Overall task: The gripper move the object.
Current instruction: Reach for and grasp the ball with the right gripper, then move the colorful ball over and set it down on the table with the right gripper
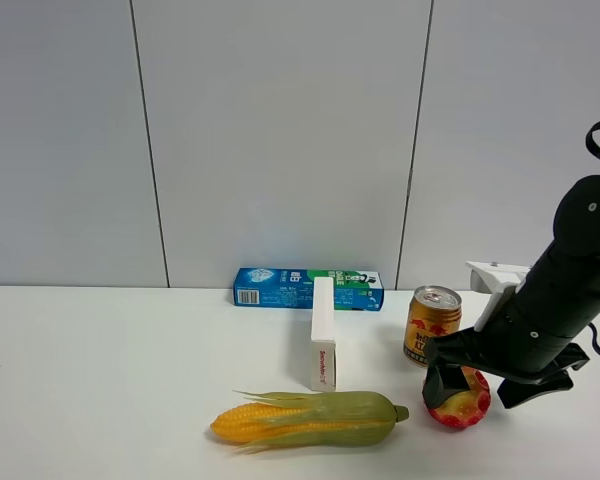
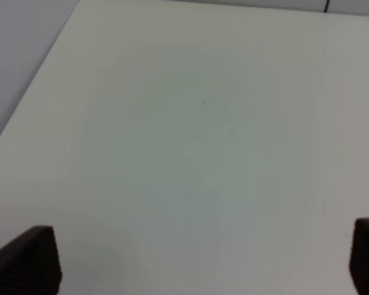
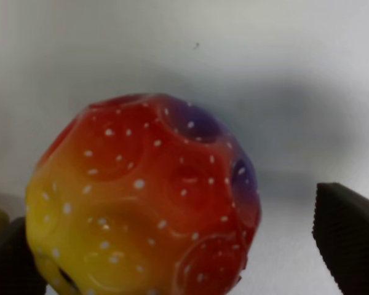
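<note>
Right tool [image 1: 480,385] straddles the ball [image 1: 462,408], arm [image 1: 570,270] slanting down.

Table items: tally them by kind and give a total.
Boxes: 2 (blue box, white box)
Drink can: 1
Corn cob: 1
Dimpled ball: 1
Total: 5

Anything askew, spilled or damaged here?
Nothing is spilled or damaged: the can stands upright and the corn cob lies flat. One small thing: the ball sits off-centre between the open jaws of the right gripper, close to one, clear of the other.
</note>
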You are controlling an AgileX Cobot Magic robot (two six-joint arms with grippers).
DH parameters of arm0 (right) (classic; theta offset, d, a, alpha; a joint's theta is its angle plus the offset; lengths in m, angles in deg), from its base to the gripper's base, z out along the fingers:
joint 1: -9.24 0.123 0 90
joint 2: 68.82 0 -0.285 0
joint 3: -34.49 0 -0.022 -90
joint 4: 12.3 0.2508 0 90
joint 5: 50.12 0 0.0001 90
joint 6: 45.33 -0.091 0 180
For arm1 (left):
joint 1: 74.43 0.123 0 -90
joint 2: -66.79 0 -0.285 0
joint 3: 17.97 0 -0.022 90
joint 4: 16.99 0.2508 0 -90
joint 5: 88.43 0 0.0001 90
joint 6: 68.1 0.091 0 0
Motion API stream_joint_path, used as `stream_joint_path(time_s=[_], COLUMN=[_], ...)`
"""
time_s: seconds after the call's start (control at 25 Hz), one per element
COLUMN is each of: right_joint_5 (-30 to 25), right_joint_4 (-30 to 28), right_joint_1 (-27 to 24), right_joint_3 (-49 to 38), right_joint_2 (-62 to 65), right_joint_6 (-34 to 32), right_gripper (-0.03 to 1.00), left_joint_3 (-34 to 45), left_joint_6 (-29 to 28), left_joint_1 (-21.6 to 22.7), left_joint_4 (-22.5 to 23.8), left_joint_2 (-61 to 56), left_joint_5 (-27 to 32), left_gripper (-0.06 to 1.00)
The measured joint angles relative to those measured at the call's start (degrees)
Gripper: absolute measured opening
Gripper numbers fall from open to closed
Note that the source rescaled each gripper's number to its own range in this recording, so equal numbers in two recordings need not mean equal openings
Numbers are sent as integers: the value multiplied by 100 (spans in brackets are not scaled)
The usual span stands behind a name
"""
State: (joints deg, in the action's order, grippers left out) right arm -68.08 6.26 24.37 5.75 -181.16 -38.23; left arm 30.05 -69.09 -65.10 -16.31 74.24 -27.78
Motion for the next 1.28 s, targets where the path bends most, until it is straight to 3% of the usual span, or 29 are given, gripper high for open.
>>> stream_joint_path(time_s=[0.36, 0.4, 0.52, 0.84, 0.96, 1.12, 1.28], right_joint_5=[192, 222, 242, 70, -441, -946, -1098], right_joint_4=[40, 47, 151, 187, 146, 85, 85], right_joint_1=[12, 12, 25, 25, 18, 18, 83], right_joint_3=[0, 0, 6, 12, 6, 1, 7], right_joint_2=[0, 0, 0, 44, 302, 1365, 2763], right_joint_6=[0, 0, -13, -241, -241, -241, -241], right_gripper=[58, 49, 0, 0, 0, 0, 0], left_joint_3=[0, 0, 0, 0, 0, 0, 0], left_joint_6=[7, 7, 7, 7, 7, -1, -1], left_joint_1=[0, 0, 0, 0, 0, 0, 0], left_joint_4=[0, 0, 0, 0, 0, 0, 0], left_joint_2=[0, 0, 0, 0, 0, 0, 0], left_joint_5=[0, 0, 0, 0, 0, 0, 0], left_gripper=[100, 100, 100, 100, 100, 100, 100])
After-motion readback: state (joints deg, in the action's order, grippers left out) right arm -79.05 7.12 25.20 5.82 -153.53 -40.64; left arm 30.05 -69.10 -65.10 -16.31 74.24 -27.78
